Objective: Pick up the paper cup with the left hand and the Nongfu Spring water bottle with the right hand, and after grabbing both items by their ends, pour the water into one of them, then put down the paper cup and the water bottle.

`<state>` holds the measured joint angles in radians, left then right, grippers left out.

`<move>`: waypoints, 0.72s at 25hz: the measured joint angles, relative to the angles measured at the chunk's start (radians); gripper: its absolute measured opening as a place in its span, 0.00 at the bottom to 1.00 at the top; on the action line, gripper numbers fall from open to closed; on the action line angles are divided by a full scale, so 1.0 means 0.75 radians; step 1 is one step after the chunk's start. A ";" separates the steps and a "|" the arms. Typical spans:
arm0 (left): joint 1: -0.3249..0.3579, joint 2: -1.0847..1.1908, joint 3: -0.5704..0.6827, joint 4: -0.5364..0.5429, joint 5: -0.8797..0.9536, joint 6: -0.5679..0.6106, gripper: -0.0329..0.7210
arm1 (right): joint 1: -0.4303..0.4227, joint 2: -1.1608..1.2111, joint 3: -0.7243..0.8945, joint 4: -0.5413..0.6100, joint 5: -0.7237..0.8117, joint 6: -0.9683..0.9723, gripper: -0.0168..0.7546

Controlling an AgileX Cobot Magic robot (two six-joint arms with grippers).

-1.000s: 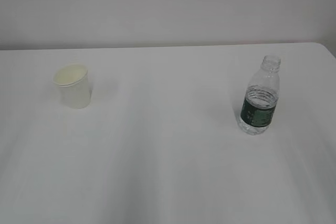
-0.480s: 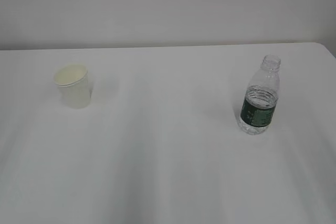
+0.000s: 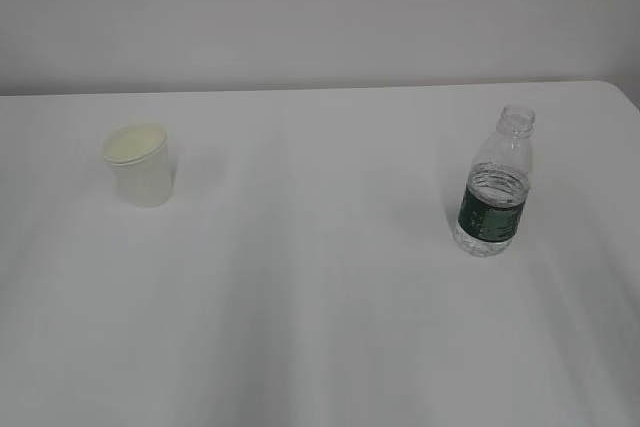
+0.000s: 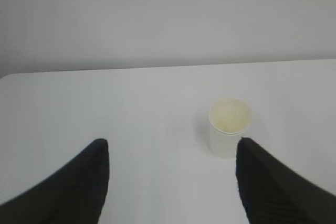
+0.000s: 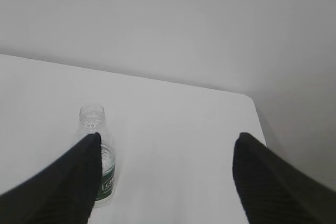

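Standing upright and well apart on the white table: one paper cup left, one Nongfu Spring water bottle right. Left gripper and right gripper stand spread wide, empty, their fingers cut off by the frame edges.

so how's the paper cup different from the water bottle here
The paper cup is opaque white and tapers down to a narrower base; the water bottle is clear plastic with a dark green label band. The cup is shorter, with a wide open mouth; the bottle is taller, with a narrow capless neck. The cup sits on the left of the table, the bottle on the right. Both stand upright and neither is held.
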<state>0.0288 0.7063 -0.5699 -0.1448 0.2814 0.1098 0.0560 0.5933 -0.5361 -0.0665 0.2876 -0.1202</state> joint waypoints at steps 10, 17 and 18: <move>0.000 0.053 0.000 0.033 -0.139 0.000 0.75 | 0.000 0.143 0.000 -0.001 -0.122 0.000 0.79; 0.000 0.106 0.000 0.035 -0.212 0.000 0.75 | 0.000 0.230 0.000 -0.001 -0.223 0.000 0.79; 0.000 0.118 0.000 0.035 -0.226 0.000 0.75 | 0.000 0.245 0.000 -0.001 -0.239 0.000 0.79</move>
<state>0.0288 0.7947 -0.5699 -0.1185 0.1117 0.1098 0.0560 0.7774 -0.5361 -0.0672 0.1086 -0.1202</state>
